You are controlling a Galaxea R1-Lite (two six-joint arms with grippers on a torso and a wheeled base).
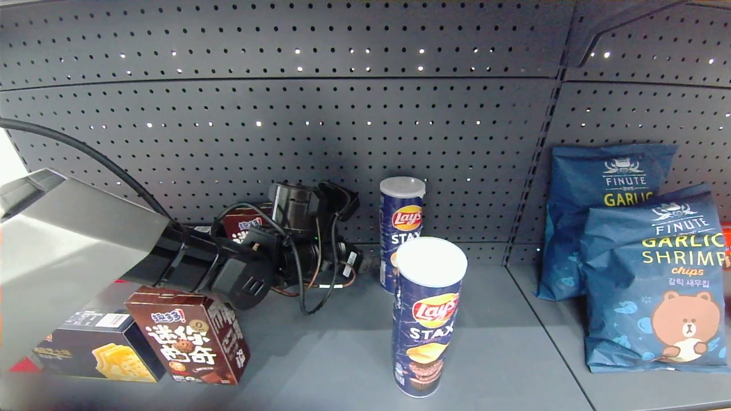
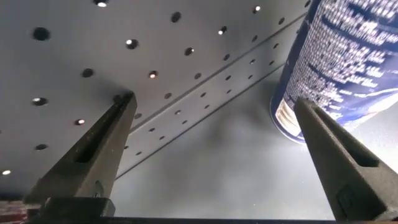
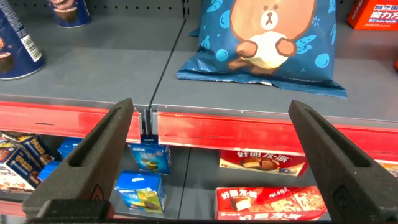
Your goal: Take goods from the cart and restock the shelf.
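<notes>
Shelf deck (image 1: 502, 342) holds the rear chip can (image 1: 401, 228) upright; beside that can the left gripper (image 2: 216, 99) stands open and empty, the right gripper (image 3: 211, 106) also open, so placement seems done and the next move calls for withdrawal without tipping it.

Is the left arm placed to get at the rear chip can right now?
Probably yes. The left gripper is open beside the rear chip can, with bare shelf between them; the front chip can stands nearer the shelf edge, out of the way.

The left arm (image 1: 188, 262) was stretched forward and towards the right, lying low. The left gripper (image 2: 216, 99) had its fingers wide apart, holding nothing. The right gripper (image 3: 212, 104) was also spread and empty.
</notes>
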